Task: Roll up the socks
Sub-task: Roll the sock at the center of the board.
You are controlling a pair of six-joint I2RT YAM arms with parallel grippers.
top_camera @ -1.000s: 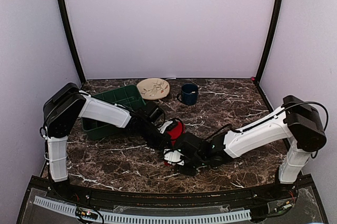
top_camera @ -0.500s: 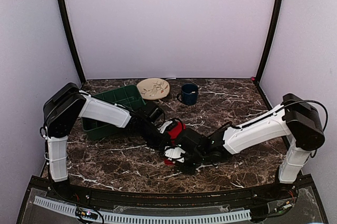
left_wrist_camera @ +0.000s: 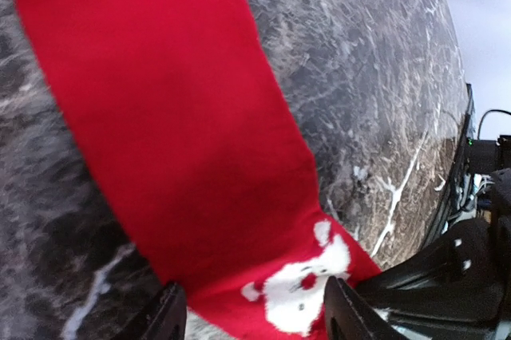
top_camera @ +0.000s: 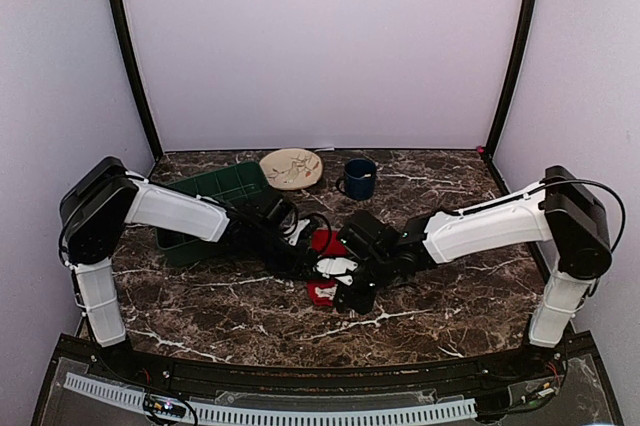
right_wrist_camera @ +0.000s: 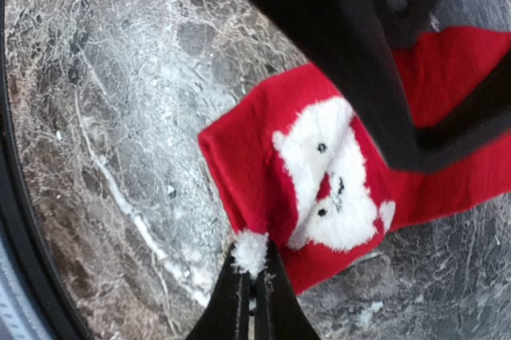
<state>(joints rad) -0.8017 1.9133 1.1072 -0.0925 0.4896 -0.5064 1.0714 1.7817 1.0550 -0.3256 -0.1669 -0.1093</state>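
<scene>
Counted from above: two arms, one green bin [top_camera: 225,189], one beige plate [top_camera: 291,168], one dark blue mug [top_camera: 359,178], all on the dark marbled surface [top_camera: 450,311]. Only one red Santa sock [left_wrist_camera: 184,116] can be made out for certain. Whether a second lies under it I cannot tell.

The sock lies flat at the middle of the surface, where the two arms meet. Its long axis runs roughly from the far side toward the near edge. The end with the white Santa face points at the near edge.

The left gripper [left_wrist_camera: 255,320] hangs over the sock near the Santa end, its jaws spread apart with the fabric lying between them. The right gripper [right_wrist_camera: 251,272] has its jaws pinched tight on the white tuft at the sock's near edge.

The bin stands at the far left, its inside partly hidden by the left arm. The mug's inside is too dark to read. The plate bears a brownish pattern.
</scene>
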